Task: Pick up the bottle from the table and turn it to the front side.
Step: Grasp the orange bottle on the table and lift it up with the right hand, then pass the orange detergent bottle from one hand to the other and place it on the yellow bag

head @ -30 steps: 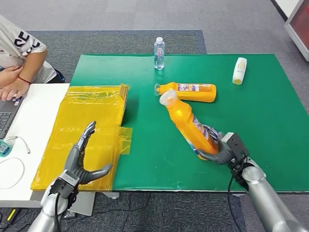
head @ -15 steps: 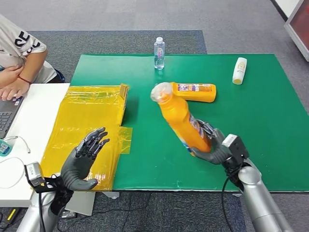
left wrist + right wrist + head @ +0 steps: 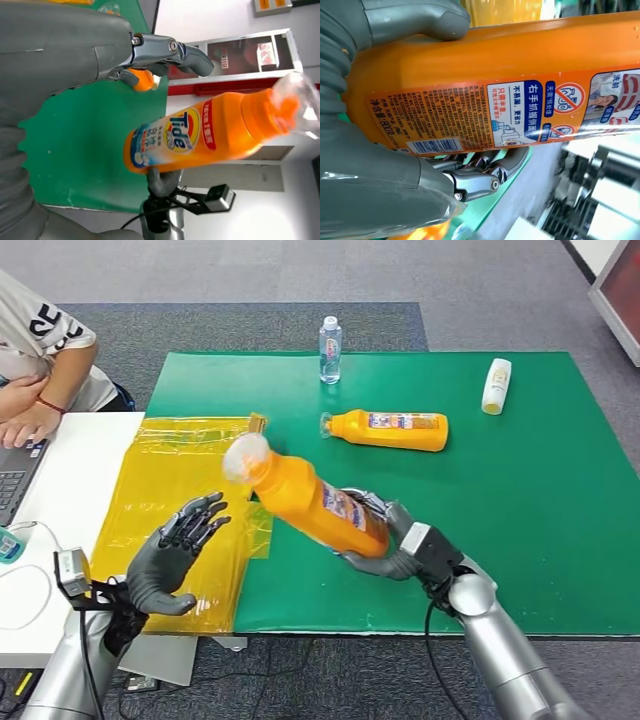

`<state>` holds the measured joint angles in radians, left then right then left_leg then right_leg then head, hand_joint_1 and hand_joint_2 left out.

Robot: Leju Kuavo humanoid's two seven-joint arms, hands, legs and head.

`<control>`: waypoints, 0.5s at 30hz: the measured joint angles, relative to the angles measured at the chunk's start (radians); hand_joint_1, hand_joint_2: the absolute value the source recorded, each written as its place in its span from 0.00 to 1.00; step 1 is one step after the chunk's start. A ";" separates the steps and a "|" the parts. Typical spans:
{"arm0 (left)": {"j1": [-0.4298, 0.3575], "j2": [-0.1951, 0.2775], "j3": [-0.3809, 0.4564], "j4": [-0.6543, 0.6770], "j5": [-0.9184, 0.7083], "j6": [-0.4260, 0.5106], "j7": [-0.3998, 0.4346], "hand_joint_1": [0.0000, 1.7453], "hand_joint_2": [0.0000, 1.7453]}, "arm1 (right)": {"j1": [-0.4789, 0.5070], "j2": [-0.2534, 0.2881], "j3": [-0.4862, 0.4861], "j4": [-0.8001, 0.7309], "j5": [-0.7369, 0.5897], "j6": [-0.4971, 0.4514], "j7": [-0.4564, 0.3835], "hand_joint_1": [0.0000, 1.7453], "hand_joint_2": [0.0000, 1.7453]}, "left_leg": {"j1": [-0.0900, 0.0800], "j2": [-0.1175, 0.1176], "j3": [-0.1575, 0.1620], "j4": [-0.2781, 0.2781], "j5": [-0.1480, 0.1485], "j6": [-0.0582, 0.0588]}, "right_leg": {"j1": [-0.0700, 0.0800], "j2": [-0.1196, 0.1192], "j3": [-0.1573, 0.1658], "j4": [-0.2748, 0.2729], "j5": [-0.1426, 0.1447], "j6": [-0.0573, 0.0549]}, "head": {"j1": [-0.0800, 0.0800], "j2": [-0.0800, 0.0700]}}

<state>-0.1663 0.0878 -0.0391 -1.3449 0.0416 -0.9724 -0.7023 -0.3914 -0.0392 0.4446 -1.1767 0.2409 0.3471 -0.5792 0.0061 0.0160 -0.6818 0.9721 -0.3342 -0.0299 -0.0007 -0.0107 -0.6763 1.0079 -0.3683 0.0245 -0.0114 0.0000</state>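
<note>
My right hand (image 3: 381, 538) grips an orange Tide bottle (image 3: 313, 502) by its base, lifted off the green mat (image 3: 528, 500) and tilted, its clear cap (image 3: 245, 456) pointing toward my left hand. In the right wrist view the bottle's back label (image 3: 478, 117) with a barcode faces the camera, thumb (image 3: 418, 20) and fingers (image 3: 486, 172) wrapped around it. The left wrist view shows the bottle's front Tide logo (image 3: 183, 132). My left hand (image 3: 170, 558) hovers open over the yellow bag, a short gap from the cap. A second orange bottle (image 3: 389, 429) lies on the mat behind.
A yellow plastic bag (image 3: 181, 500) lies across the mat's left edge and a white table (image 3: 53, 530). A clear water bottle (image 3: 329, 349) stands at the mat's far edge, a small white bottle (image 3: 496, 386) lies far right. A seated person (image 3: 38, 370) leans on the table at a laptop (image 3: 15, 475).
My right hand has lifted the bottle off the mat and swung it leftward toward my left hand. My left hand turned palm-inward and rose slightly.
</note>
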 joint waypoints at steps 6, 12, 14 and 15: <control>-0.026 0.029 -0.004 0.018 0.002 0.031 0.000 0.00 1.00 | 0.011 0.005 0.061 -0.022 -0.009 -0.029 -0.037 1.00 1.00 | 0.000 0.000 0.000 0.000 0.000 0.000 | 0.000 0.000 -0.001 0.000 0.000 0.000 | 0.000 0.000; -0.043 0.056 -0.004 0.035 0.008 0.019 0.000 0.00 1.00 | 0.032 0.004 0.104 -0.068 -0.001 -0.019 -0.054 1.00 1.00 | 0.000 0.000 -0.001 0.000 0.000 0.000 | 0.000 0.000 -0.002 0.000 0.000 0.000 | 0.000 0.000; -0.057 0.065 -0.004 0.045 0.009 0.016 0.000 0.00 1.00 | 0.036 0.004 0.122 -0.079 0.003 -0.016 -0.056 1.00 1.00 | 0.000 0.000 -0.001 0.000 0.000 0.000 | 0.000 0.000 -0.002 0.000 0.000 -0.001 | 0.000 0.000; -0.063 0.070 -0.004 0.050 0.009 0.013 0.000 0.00 1.00 | 0.037 0.004 0.131 -0.084 0.006 -0.015 -0.057 1.00 1.00 | 0.000 0.000 -0.001 0.000 0.000 0.000 | 0.000 0.000 -0.002 0.000 0.000 -0.001 | 0.000 0.000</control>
<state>-0.2291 0.1573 -0.0435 -1.2948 0.0506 -0.9589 -0.7023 -0.3540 -0.0347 0.5752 -1.2607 0.2466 0.3320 -0.6365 0.0062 0.0161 -0.6828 0.9721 -0.3338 -0.0303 -0.0006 -0.0104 -0.6779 1.0079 -0.3681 0.0239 -0.0113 0.0000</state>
